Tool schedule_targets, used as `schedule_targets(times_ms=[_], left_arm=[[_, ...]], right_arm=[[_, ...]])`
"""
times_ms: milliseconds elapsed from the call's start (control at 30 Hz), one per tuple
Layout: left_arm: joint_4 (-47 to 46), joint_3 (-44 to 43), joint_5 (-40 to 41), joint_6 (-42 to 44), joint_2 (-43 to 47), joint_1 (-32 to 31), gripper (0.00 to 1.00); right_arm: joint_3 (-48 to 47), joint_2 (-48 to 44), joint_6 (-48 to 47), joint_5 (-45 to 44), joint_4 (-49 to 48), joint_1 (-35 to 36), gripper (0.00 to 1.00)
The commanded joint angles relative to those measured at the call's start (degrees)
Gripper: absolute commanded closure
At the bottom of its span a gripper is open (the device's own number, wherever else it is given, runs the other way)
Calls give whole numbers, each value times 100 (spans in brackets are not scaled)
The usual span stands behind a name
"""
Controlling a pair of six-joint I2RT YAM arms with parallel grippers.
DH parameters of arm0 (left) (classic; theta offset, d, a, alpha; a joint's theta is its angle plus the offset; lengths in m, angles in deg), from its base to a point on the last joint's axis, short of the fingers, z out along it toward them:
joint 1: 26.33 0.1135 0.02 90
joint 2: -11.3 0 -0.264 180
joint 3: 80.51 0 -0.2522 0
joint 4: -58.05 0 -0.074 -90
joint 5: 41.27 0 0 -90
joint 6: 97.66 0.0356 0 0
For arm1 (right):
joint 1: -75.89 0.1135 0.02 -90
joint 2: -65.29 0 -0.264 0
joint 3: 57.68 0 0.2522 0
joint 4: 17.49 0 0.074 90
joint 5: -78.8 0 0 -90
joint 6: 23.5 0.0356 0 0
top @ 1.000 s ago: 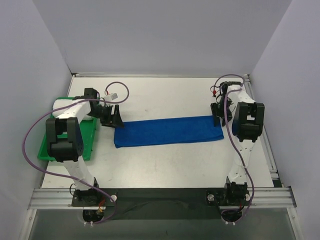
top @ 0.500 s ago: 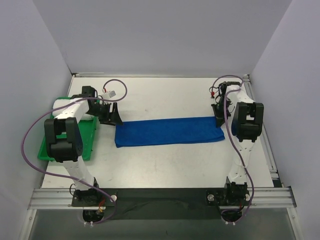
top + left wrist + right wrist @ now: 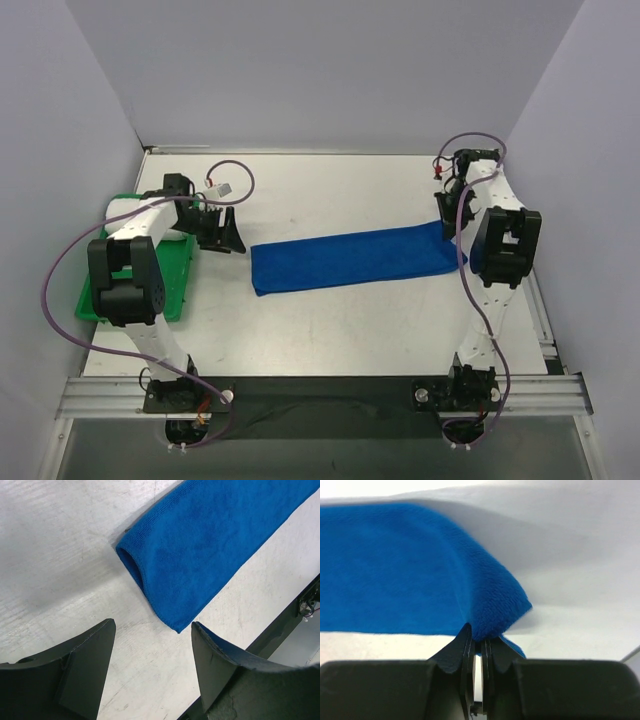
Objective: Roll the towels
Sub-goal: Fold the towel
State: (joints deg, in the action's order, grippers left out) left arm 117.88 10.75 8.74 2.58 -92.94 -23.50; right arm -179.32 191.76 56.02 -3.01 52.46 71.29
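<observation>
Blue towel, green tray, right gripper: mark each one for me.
blue towel (image 3: 350,258): top external view, middle of the strip.
green tray (image 3: 180,275): top external view, bare right side.
right gripper (image 3: 481,647): right wrist view, between its closed fingertips.

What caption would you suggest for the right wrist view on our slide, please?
Right gripper clamped on one end of the blue towel, the cloth bunched where it is pinched.

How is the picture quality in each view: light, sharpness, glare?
Top external view: even, soft light, sharp, no glare on the table. Left wrist view: the blue towel is sharp and its weave shows; the jaws below are dark and featureless. Right wrist view: the towel looks slightly soft, and the table behind is washed out to near white.
</observation>
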Motion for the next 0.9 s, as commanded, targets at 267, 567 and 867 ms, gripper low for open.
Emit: schedule_targets(times_ms=[267,567,867], left_arm=[[61,317,-317,259,185,-204,31],[-141,423,-361,216,-157,-907,47],[-264,291,-211,180,-596,-1004,51]], right_arm=[[311,-580,731,1194,490,1233,100],[118,-159,951,2213,393,1813,100],[-278,114,1469,2758,279,2279,100]])
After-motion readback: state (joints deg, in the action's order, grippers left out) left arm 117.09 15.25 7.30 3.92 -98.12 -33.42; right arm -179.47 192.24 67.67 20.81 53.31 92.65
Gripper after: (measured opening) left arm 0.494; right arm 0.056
